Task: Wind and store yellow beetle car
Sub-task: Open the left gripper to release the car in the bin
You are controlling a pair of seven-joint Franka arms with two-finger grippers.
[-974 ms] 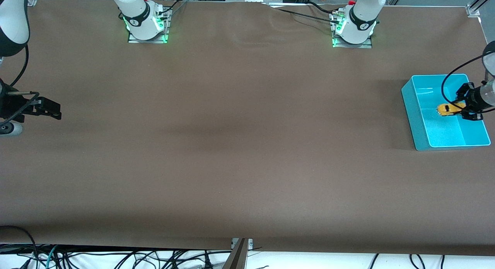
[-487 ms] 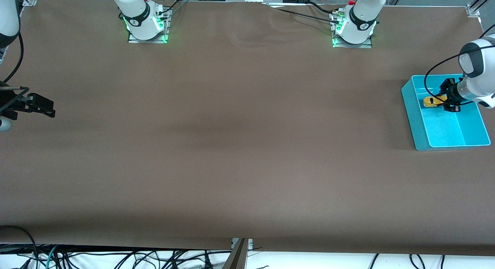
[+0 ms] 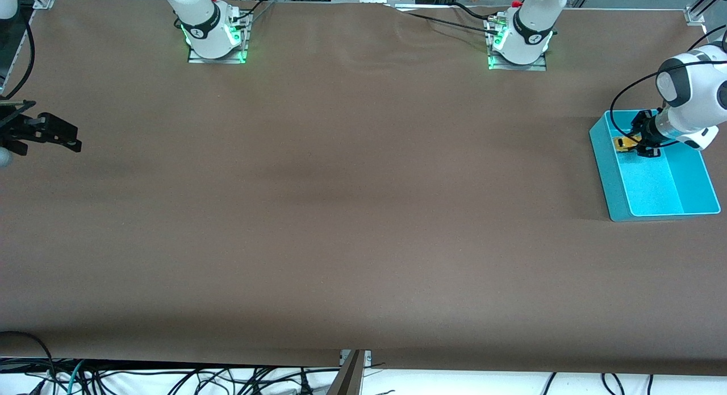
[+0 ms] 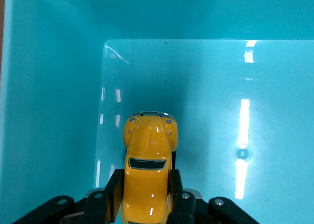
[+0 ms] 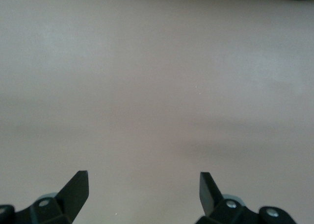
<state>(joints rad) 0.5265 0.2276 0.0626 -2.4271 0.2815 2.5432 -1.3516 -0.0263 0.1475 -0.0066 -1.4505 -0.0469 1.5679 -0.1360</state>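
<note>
Left wrist view: the yellow beetle car [image 4: 148,177] is pinched by its sides in the left tool [image 4: 145,197], nose toward a corner of the teal bin [image 4: 49,87].
Car location: held low inside the bin at the front view's right edge, likely for release.
Right tool [image 3: 54,134]: kept waiting, fingers spread and empty, over the surface [image 3: 341,213] at the frame's left edge.
</note>
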